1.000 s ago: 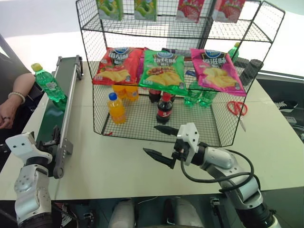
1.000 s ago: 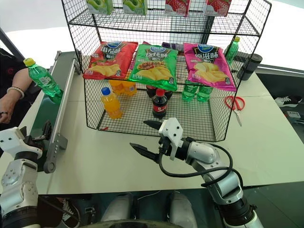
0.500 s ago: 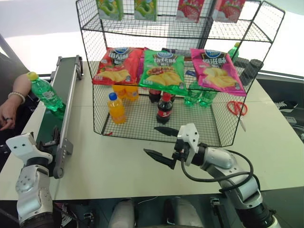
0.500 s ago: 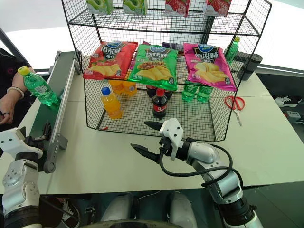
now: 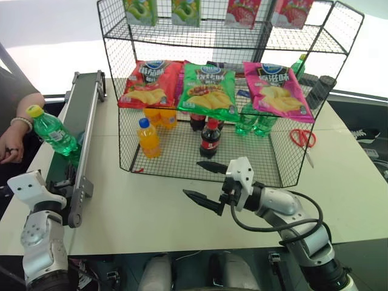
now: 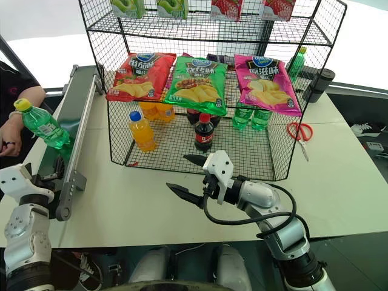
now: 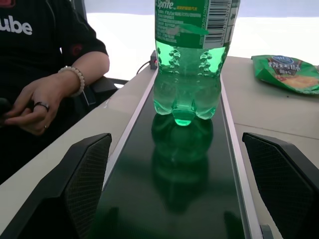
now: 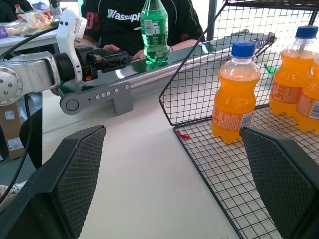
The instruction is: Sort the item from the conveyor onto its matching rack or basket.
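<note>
A clear-green soda bottle (image 5: pixel 53 130) with a yellow cap stands upright on the dark green conveyor belt (image 5: pixel 77 121), along the table's left edge. It has not been picked up, so the sorting has not begun. The left gripper (image 7: pixel 184 196) waits at the belt's near end, level with it, claws wide apart and empty, the bottle just ahead between them. The right gripper (image 5: pixel 205 183) hovers over the white table (image 5: pixel 151 212) before the black wire rack (image 5: pixel 200 91), claws also spread, holding nothing. Inside the rack, matching green bottles (image 5: pixel 254 121) stand at the right, beside cola bottles (image 5: pixel 209 138) and orange soda (image 5: pixel 148 137). Grasping, carrying and placing all remain. A person's hand (image 5: pixel 11 145) rests beside the belt.
</note>
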Robot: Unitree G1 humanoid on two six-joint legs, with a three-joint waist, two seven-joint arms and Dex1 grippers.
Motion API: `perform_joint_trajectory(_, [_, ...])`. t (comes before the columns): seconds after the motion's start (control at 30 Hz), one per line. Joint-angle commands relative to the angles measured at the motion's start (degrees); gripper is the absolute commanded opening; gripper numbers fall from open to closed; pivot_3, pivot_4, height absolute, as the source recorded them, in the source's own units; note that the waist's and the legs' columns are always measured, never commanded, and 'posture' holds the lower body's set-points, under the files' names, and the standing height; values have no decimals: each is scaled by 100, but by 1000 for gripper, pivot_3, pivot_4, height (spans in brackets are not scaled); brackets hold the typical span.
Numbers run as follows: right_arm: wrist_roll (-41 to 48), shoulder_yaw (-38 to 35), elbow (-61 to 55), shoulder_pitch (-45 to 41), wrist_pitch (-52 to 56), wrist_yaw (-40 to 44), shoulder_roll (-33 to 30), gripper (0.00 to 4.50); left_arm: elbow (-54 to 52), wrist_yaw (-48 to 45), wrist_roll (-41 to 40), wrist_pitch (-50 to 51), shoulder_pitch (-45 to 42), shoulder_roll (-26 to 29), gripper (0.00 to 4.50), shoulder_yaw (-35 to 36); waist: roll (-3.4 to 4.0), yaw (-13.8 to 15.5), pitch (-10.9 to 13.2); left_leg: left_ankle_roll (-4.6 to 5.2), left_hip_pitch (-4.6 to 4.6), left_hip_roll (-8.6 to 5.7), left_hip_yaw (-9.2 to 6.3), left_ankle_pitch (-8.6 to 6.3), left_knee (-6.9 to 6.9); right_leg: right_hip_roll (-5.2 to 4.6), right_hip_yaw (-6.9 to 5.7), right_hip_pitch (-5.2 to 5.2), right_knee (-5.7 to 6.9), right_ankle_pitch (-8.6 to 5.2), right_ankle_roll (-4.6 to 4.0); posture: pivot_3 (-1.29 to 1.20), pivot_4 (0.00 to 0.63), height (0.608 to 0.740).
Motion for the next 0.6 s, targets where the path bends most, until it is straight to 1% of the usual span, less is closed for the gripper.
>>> perform_joint_trajectory(0.03, [92,-62,-222,-37,-31,3,11,4483,-40,11,47,-169,-77,70,4500,16,0,-1,0,0,0,0,0,0,0,0,0,0,0,0,0,0,150,734])
perform_joint_trajectory(0.6, [70,-71,-14,-82,-137,141,24,4483,-20,-5,45,-252,-130,98,4500,38,0,-1,0,0,-3,0,-1,0,0,0,-1,-2,-1,0,0,0,150,734])
